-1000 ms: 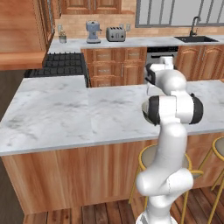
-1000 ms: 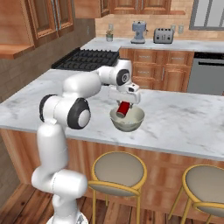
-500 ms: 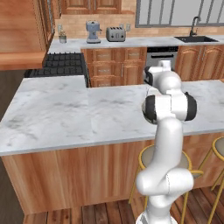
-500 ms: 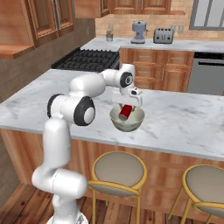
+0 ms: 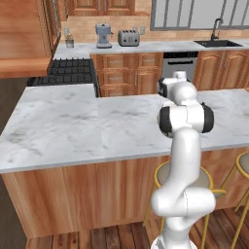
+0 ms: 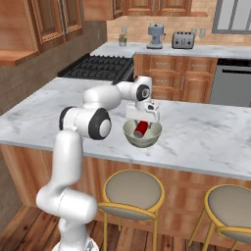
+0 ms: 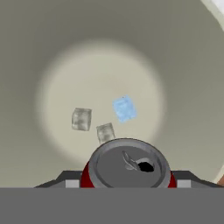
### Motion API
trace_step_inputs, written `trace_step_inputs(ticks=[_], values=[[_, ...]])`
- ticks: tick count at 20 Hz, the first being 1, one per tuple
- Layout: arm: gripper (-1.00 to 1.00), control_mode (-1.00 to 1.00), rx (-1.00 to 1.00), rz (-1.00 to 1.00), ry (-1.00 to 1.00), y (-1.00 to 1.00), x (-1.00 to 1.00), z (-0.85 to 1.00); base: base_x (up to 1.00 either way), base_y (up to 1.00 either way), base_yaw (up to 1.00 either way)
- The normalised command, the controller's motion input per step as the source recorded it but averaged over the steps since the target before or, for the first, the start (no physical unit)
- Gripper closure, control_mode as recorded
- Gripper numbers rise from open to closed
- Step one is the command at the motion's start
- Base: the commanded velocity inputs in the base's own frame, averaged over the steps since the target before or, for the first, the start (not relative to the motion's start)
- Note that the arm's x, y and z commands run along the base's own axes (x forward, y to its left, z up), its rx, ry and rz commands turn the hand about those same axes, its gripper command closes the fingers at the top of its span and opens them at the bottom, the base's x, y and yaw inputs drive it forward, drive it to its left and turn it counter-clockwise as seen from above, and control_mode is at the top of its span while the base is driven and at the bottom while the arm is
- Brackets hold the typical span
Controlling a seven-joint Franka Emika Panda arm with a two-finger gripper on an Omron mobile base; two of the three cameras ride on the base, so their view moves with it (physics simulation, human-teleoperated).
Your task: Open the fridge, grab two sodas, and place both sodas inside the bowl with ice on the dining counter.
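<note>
Red soda (image 7: 127,168), one; three ice cubes (image 7: 81,119) (one blue) in bowl (image 7: 183,78).

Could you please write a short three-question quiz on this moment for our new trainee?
1. True or false: the soda held in the gripper is over the bowl.
2. How many ice cubes lie on the bowl's floor in the hand view? A) one B) three C) six
3. Fill in: the bowl stands on the dining ___.

Key:
1. True; the red can hangs within the rim, the fingers at its sides.
2. B; two clear cubes and one blue cube.
3. Counter, the marble top above the stools.
</note>
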Motion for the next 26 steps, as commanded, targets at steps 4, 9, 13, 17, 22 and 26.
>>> trace_step_inputs(ticks=[4, 9, 13, 17, 22, 26], values=[[1.00, -1.00, 0.01, 0.00, 0.03, 0.00, 0.11, -0.23, 0.00, 0.00, 0.00], [1.00, -1.00, 0.01, 0.00, 0.03, 0.00, 0.09, -0.21, 0.00, 0.00, 0.00], [-1.00, -1.00, 0.00, 0.00, 0.02, 0.00, 0.01, -0.23, 0.00, 0.00, 0.00], [-1.00, -1.00, 0.02, 0.00, 0.00, -0.04, -0.01, -0.09, 0.00, 0.00, 0.00], [-1.00, -1.00, 0.05, 0.00, 0.00, -0.03, -0.11, 0.07, 0.00, 0.00, 0.00], [-1.00, -1.00, 0.05, 0.00, 0.00, -0.08, -0.28, 0.42, 0.00, 0.00, 0.00]])
